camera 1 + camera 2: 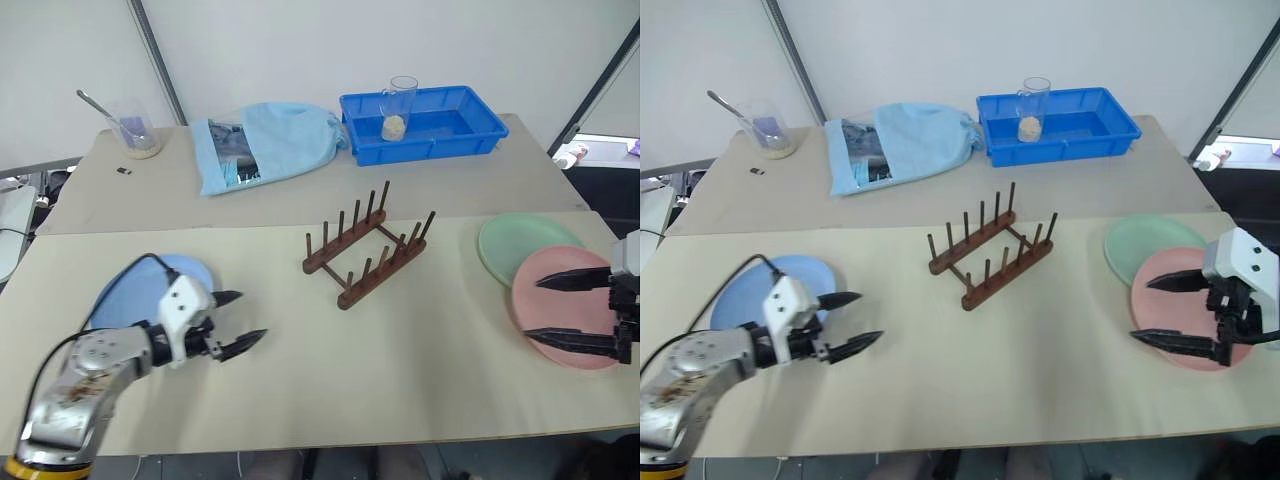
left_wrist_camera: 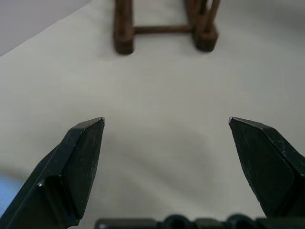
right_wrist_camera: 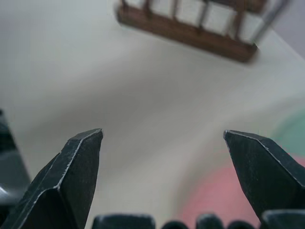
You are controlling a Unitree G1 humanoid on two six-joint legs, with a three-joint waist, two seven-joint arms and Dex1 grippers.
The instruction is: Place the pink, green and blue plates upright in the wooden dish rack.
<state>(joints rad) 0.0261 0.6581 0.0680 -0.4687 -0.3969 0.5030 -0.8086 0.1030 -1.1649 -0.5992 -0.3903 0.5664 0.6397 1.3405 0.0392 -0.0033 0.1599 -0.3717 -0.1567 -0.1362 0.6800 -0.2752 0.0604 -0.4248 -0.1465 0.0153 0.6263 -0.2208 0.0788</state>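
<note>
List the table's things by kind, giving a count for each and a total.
Plates: 3, blue, green, pink
Dish rack: 1
Blue tray: 1
Glass cups: 2
Cloth bag: 1
Total: 8

You've a dark brown wooden dish rack (image 1: 368, 245) mid-table, a light blue plate (image 1: 135, 290) near left, a salmon pink plate (image 1: 565, 305) overlapping a mint green plate (image 1: 520, 243) right, and a deep blue tray (image 1: 425, 122) far.

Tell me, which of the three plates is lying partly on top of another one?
The pink plate, on the right under the right gripper. Its edge overlaps the green plate, while the blue plate lies alone on the left.
</note>
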